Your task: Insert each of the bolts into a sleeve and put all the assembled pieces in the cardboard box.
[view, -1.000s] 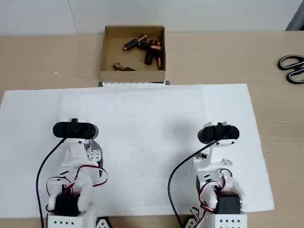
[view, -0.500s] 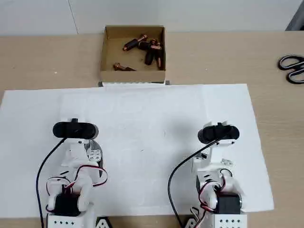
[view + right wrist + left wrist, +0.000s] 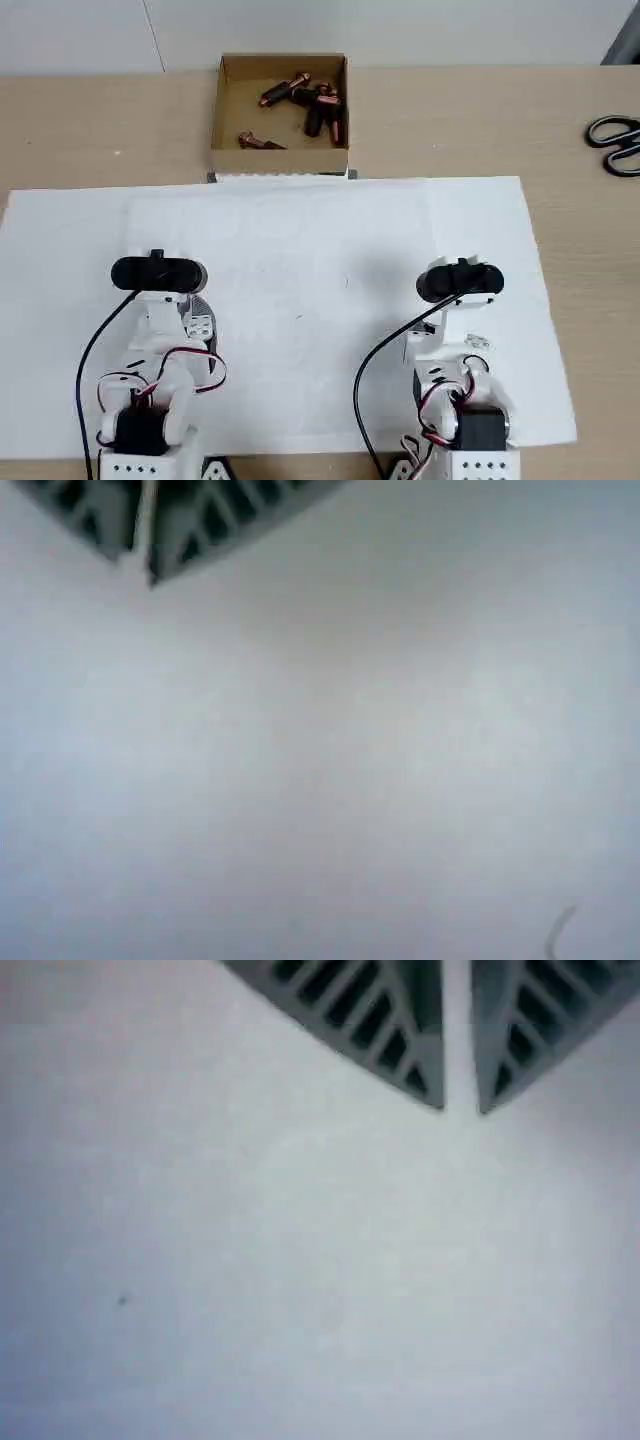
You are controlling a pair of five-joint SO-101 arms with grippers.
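White paper sheet point(image 3: 300, 230) covers the near part of the wooden table point(image 3: 100, 120). Black-handled scissors point(image 3: 615, 143) lie on bare wood at the right edge.

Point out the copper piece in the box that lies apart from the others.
The lone copper piece beside the cardboard box wall that borders the white paper. The other pieces lie bunched together toward the far corner.

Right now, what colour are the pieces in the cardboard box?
Coppery, some dark: small metal pieces in the brown cardboard box. High view shows it best.
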